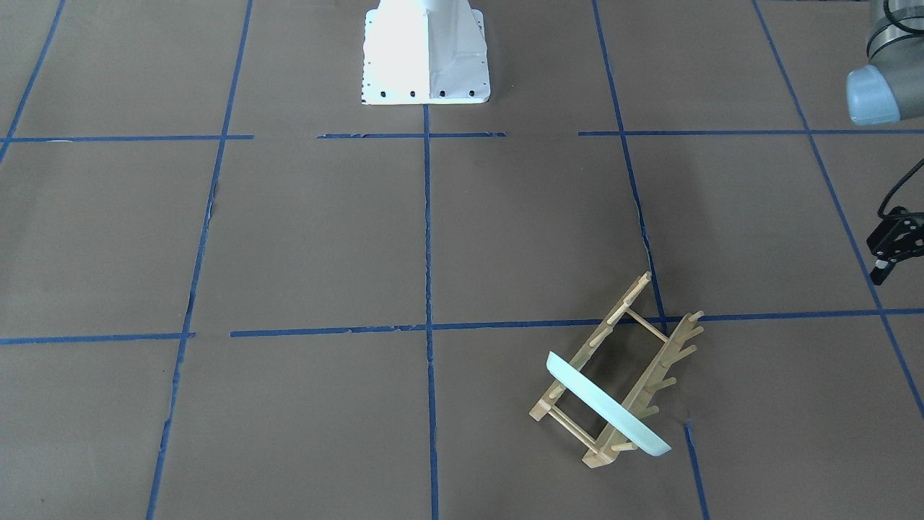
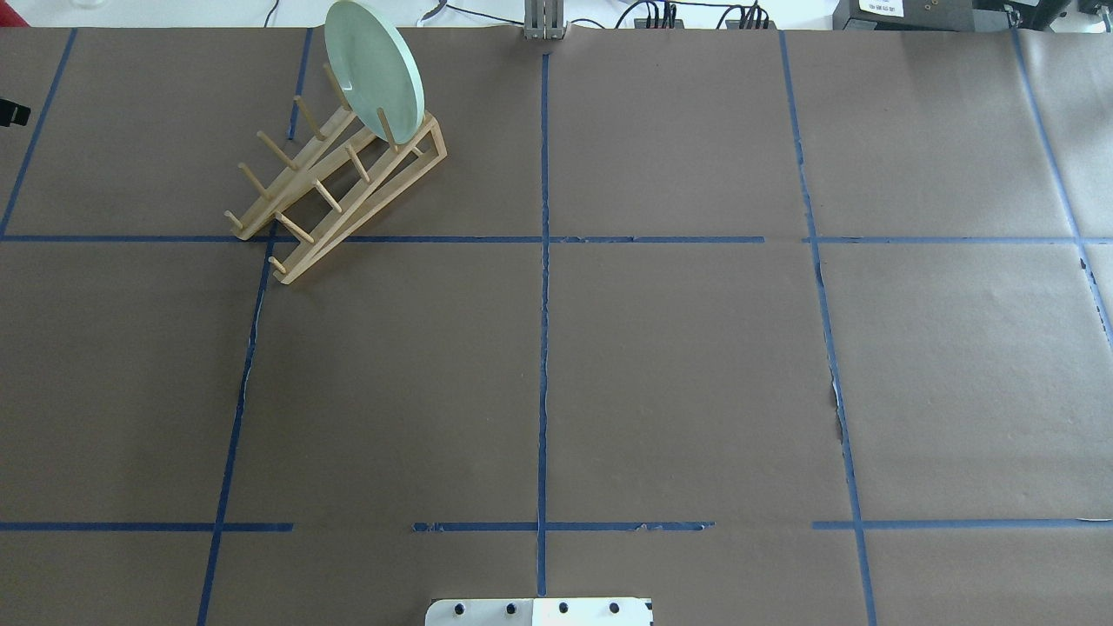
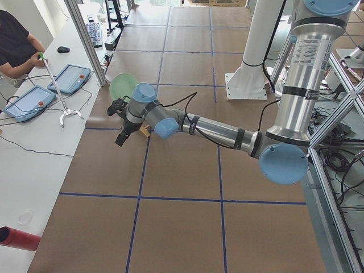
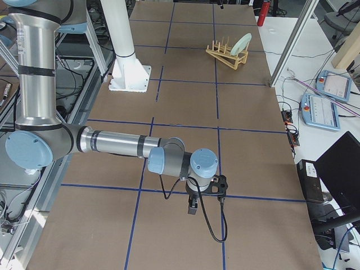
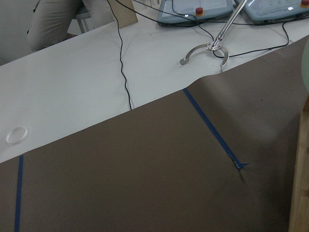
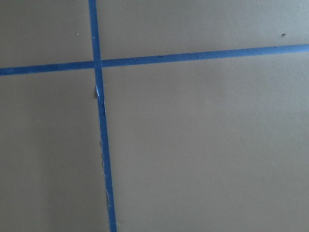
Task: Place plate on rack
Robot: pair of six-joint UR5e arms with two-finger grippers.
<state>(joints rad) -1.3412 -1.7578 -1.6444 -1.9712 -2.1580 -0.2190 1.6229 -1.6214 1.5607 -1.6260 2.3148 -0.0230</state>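
1. The plate (image 1: 606, 404) stood on edge between the end pegs of the rack (image 1: 612, 319); the placing looked done, and only retreat remained.
2. The left tool (image 3: 121, 139) and right tool (image 4: 192, 209) hung well apart from the rack and carried nothing. I could not tell their finger gaps.
3. Blue tape (image 2: 543, 348) crossed the worktop (image 2: 696, 391).

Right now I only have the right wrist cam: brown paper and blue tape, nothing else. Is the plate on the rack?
Observer: Yes. The plate stands on edge between the pegs at the end of the rack farthest from the robot.
Operator: Left gripper near it?
Observer: No. The left gripper hangs over bare paper beside the rack, apart from both.
Operator: And the right one?
Observer: The right gripper hovers low over the table's opposite end, far from the rack. Whether it is open or shut, I cannot tell.
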